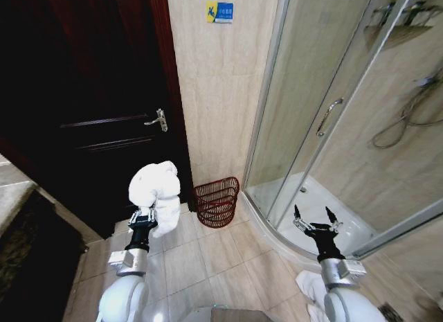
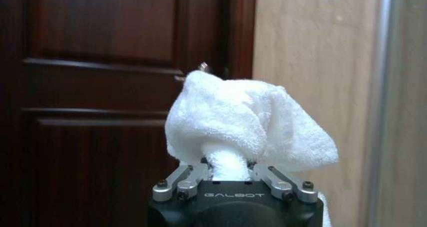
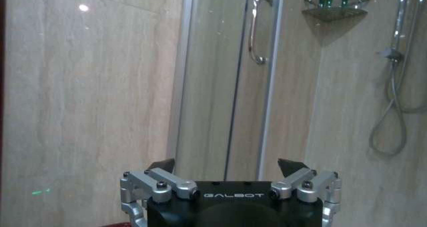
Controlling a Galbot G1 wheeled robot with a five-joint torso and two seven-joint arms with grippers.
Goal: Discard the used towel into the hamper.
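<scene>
Towel (image 1: 155, 190) lifted, not yet binned. Left gripper (image 1: 142, 220) clenched on towel's lower end, lower left of frame, in front of dark door (image 1: 90, 100). Towel bunched, long axis near upright, bulk pointing up. Hamper (image 1: 217, 201) stood on floor at centre, against wall, upright, mouth tipped slightly toward viewer, right of towel, apart. Remaining: carry over, release. Right gripper (image 1: 315, 221) spread wide, empty, lower right by shower.

Left arm raised forward, left gripper (image 1: 143, 218) pointing up, fingers (image 2: 175, 181) clamped on the white towel (image 1: 156, 189) bunched above it. Right arm extended forward, right gripper (image 1: 315, 220) held up with jaws spread wide, holding nothing.
</scene>
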